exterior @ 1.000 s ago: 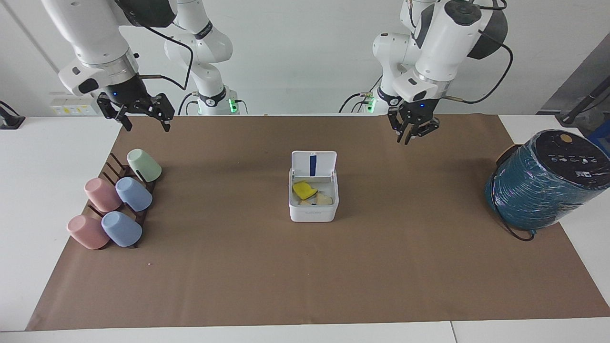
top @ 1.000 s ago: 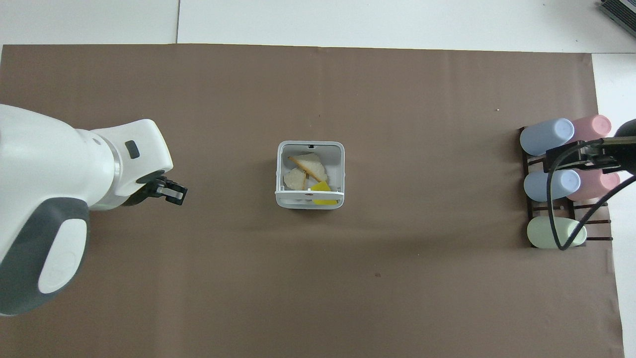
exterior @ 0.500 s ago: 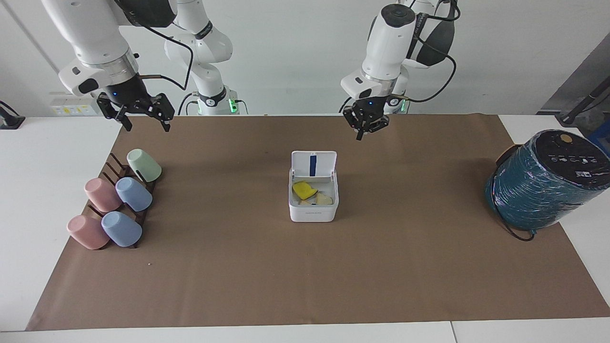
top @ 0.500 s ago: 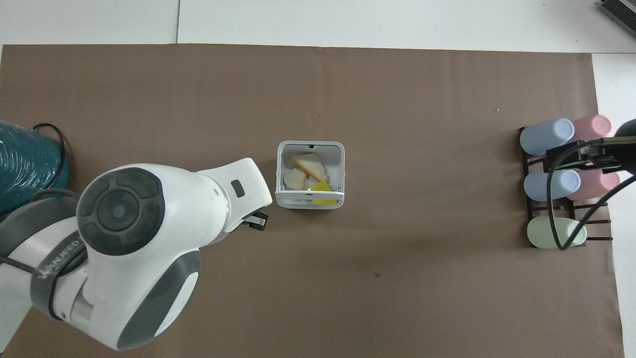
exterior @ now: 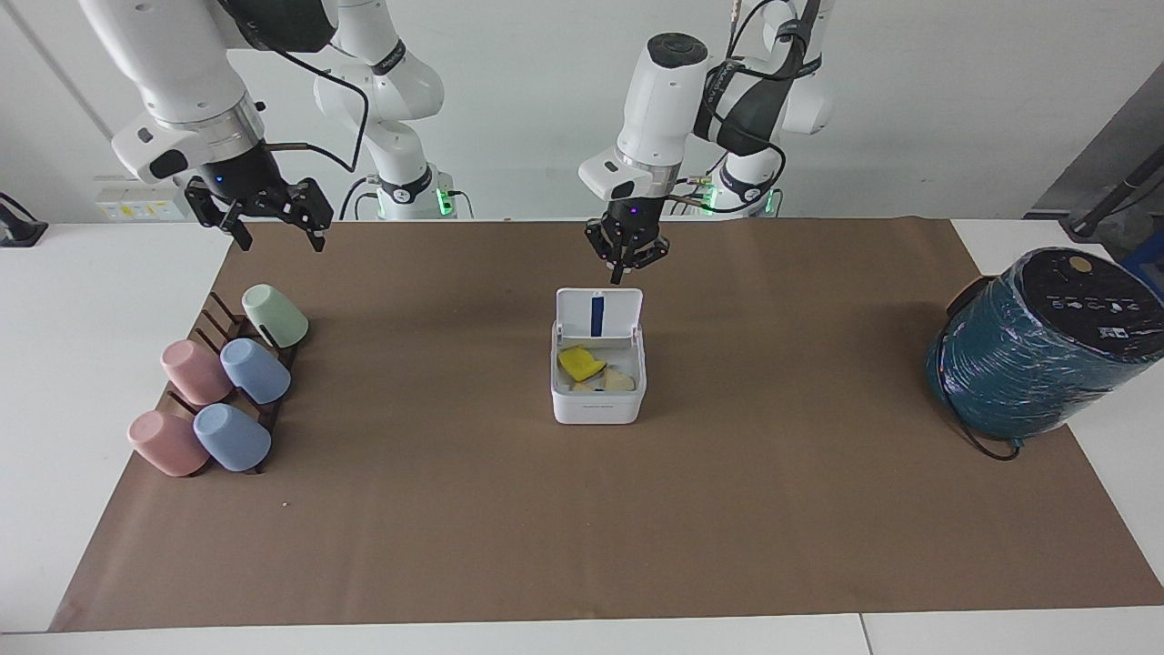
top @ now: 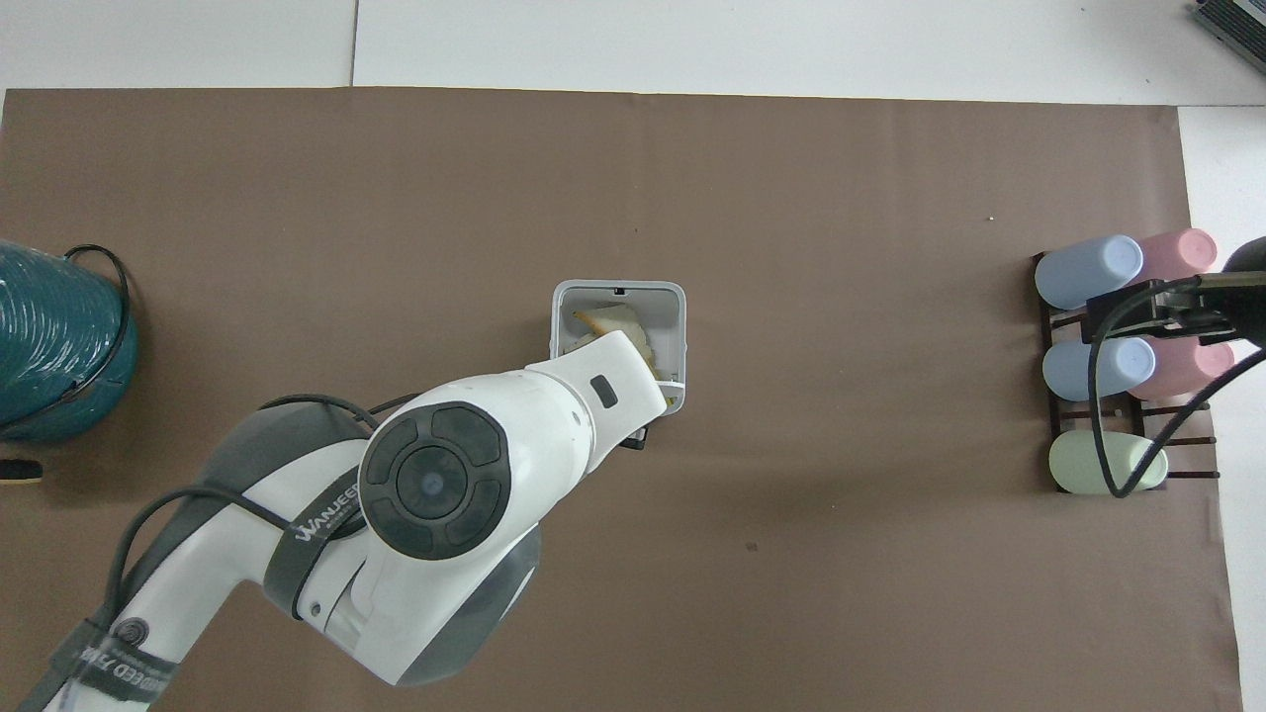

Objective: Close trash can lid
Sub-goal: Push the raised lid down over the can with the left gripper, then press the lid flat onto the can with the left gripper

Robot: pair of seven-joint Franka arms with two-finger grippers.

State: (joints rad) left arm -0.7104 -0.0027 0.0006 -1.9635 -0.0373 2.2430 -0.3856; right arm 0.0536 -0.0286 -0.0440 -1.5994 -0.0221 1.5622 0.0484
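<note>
While the lid (exterior: 598, 314) stands straight up with its blue strip showing, the can (exterior: 598, 382) sits open in the middle of the brown paper (exterior: 637, 509). Seen from across the table, my left gripper (exterior: 624, 265) hangs in the air just above the top edge of the lid and does not touch it. Its fingers look pressed together and hold nothing. A yellow scrap (exterior: 579, 362) and some pale bits lie inside the can. My right gripper (exterior: 270, 221) waits high over the paper's edge, above the cup rack (exterior: 238, 364), with its fingers spread wide and nothing in them. The rack holds a green cup (exterior: 275, 316), two pink ones and two blue ones. A big teal roll (exterior: 1037, 350) sits at my left arm's end of the table.

From above, my left arm (top: 435, 504) covers the part of the can (top: 665, 311) nearest to me. Only a dark bit of my left gripper (top: 633, 441) peeks out under the wrist, so I cannot tell its fingers here. A pale bit (top: 605, 318) shows in the can. My right gripper (top: 1162, 309) sits over the rack (top: 1182, 440), across the blue and pink cups. The roll (top: 54, 341) is at the paper's edge.
</note>
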